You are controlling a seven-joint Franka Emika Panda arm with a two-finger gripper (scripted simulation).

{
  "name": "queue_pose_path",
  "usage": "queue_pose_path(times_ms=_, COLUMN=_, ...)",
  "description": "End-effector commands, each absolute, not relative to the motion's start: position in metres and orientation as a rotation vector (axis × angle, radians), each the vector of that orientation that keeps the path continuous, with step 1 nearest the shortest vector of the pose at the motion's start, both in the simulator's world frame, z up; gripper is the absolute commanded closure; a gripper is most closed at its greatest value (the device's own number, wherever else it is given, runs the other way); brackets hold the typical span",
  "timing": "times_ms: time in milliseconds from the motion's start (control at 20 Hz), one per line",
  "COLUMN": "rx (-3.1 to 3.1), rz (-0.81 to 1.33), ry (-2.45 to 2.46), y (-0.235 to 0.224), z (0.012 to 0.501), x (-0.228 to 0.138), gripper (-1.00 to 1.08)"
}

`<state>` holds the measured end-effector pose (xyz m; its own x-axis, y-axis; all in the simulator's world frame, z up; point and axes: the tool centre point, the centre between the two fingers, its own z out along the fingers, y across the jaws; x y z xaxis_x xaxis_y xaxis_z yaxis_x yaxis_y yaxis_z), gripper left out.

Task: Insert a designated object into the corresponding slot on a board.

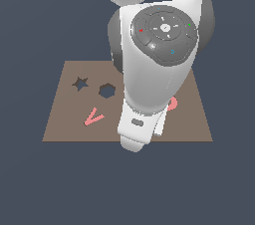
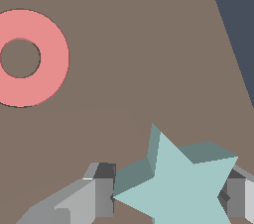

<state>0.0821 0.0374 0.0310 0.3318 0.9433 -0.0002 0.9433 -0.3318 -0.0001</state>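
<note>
- Exterior view: brown board (image 1: pixel 64 129) lies flat; the Panda arm (image 1: pixel 154 69) looms over its middle and the exterior view's right portion, hiding much of it.
- Star-shaped slot (image 1: pixel 79 83) sits toward the far corner on the exterior view's left; it shows dark, nothing in it. Hexagonal cutout (image 1: pixel 106 90) just beside it, also dark and unfilled.
- Pink V-shaped piece (image 1: pixel 93 117) lies on the board nearer the camera than the cutouts, apart from both.
- A sliver of the pink ring (image 1: pixel 173 103) peeks out beside the arm. The star is not visible here; the arm body covers it.
- Wrist view: light-teal star (image 2: pixel 186 183) sits between the two fingers (image 2: pixel 101 196) of the gripper (image 2: pixel 168 198). The fingers stand at the star's opposite points, touching or very nearly so; reads as a pinch on the star, though whether it is lifted off the board I cannot tell.
- Pink ring (image 2: pixel 42 57) rests flat on the board surface, well apart from the star, with bare board through its hole.
- Judgement on progress: the star looks grasped, or at the point of grasp. Left to do: carry it across to the star slot, match the points' rotation, lower, release.
- Both cutouts hold nothing; insertion not yet done.
</note>
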Motion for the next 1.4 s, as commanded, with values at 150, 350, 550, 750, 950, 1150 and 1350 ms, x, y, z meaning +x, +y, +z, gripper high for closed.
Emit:
queue_pose_path(times_ms=150, rx=2.565, rz=-0.001, ry=1.815, y=0.037, z=0.033, x=0.082, gripper=1.08)
queue_pose_path(times_ms=350, rx=2.587, rz=-0.001, ry=1.783, y=0.034, z=0.033, x=0.083, gripper=1.08)
queue_pose_path(times_ms=550, rx=2.636, rz=0.000, ry=1.709, y=0.025, z=0.034, x=0.086, gripper=1.08)
queue_pose_path(times_ms=750, rx=2.709, rz=0.000, ry=1.590, y=0.011, z=0.034, x=0.088, gripper=1.08)
queue_pose_path(times_ms=950, rx=2.800, rz=0.000, ry=1.424, y=-0.008, z=0.035, x=0.089, gripper=1.08)
queue_pose_path(times_ms=1150, rx=2.899, rz=0.001, ry=1.207, y=-0.032, z=0.035, x=0.088, gripper=1.08)
queue_pose_path(times_ms=1350, rx=2.991, rz=0.001, ry=0.954, y=-0.058, z=0.036, x=0.081, gripper=1.08)
